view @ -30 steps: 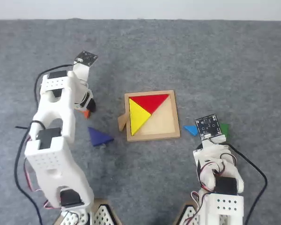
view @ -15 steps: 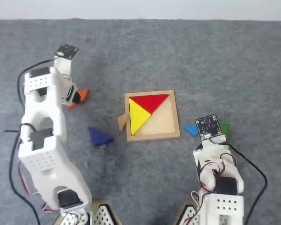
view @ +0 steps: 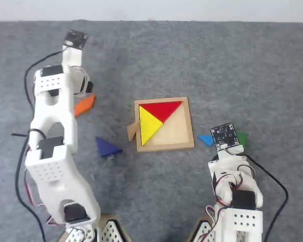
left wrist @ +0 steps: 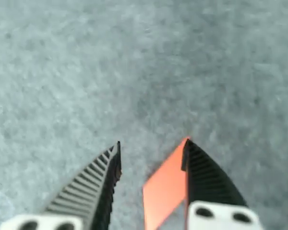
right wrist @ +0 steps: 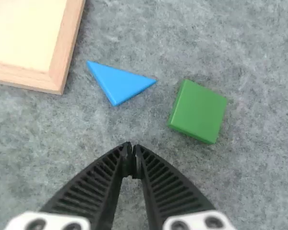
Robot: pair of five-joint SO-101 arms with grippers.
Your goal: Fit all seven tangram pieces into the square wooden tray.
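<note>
From above, the square wooden tray [view: 191,126] lies mid-table on the grey cloth. Two pieces sit inside it: a red triangle [view: 161,109] along the far side and a yellow triangle [view: 148,126] along the left side, their edges touching. A tan piece [view: 132,131] rests against the tray's outer left rim. A dark blue triangle [view: 106,146] lies on the cloth to the left of that, apart from it. The left arm [view: 54,126] stretches far up the table's left side, and an orange piece [view: 84,106] lies just beside its far end. The right arm [view: 235,191] is near the front of the table. Its wrist is above a light blue triangle [view: 206,139] and a green square [view: 242,138], which is partly hidden, both to the right of the tray.

On the left wrist, the left gripper [left wrist: 152,143] hangs over the cloth with its jaws apart. The orange piece lies on the cloth below them, partly hidden behind one finger and clear of both.

On the right wrist, the right gripper [right wrist: 131,146] has its jaws pressed together on nothing, tips low over bare cloth. Just beyond them lie the light blue triangle and the green square, near each other but not touching. The tray's corner is farther off.
</note>
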